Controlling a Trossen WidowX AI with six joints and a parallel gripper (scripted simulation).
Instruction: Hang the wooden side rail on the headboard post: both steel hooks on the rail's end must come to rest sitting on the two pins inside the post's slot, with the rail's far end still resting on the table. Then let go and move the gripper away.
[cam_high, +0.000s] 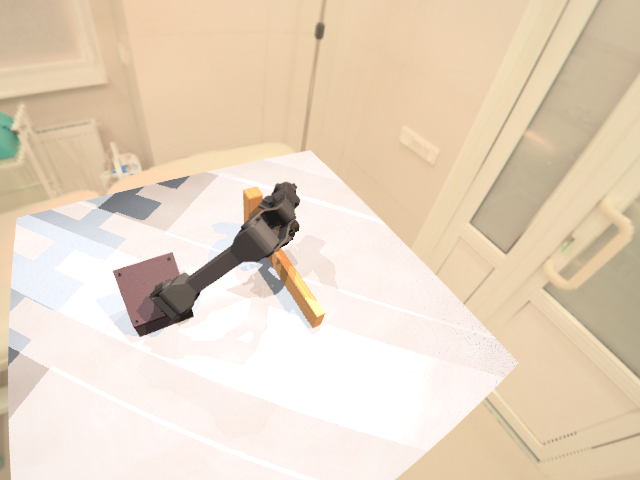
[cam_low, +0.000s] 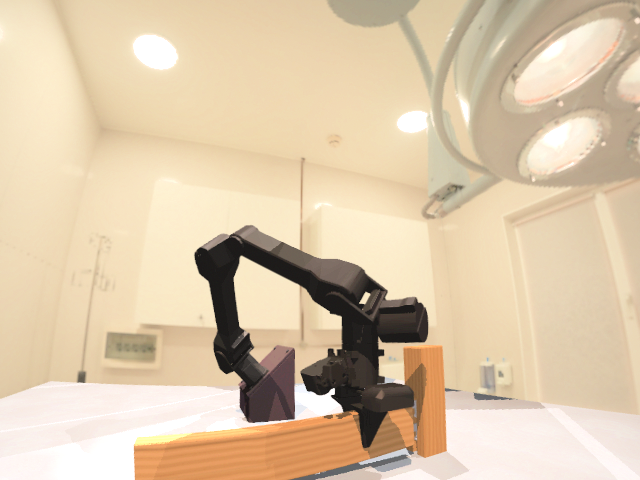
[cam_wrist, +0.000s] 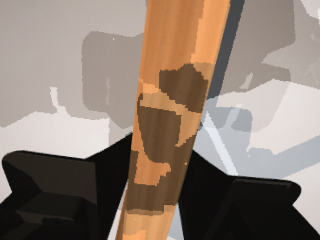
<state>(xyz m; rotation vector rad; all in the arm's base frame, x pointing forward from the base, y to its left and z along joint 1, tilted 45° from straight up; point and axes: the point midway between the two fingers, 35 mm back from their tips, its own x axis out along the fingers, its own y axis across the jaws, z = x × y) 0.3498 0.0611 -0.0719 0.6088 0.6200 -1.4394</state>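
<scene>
The wooden rail (cam_high: 297, 286) (cam_low: 232, 439) (cam_wrist: 172, 30) runs from the post, and its far end looks low at the table. Near the post, the exterior view shows its underside a little above the table. The upright wooden headboard post (cam_high: 252, 200) (cam_low: 433, 397) stands at the rail's other end, with only a narrow gap between them. My gripper (cam_low: 361, 417) (cam_wrist: 155, 139) points down and is shut on the rail close to its post end, one finger on each side. The hooks, slot and pins are too small or hidden to tell whether they are seated.
The arm's dark purple wedge base (cam_high: 147, 284) (cam_low: 279, 392) stands on the table (cam_high: 232, 403), on the side of the rail opposite the exterior view. The arm reaches over from it, its wrist body close beside the post.
</scene>
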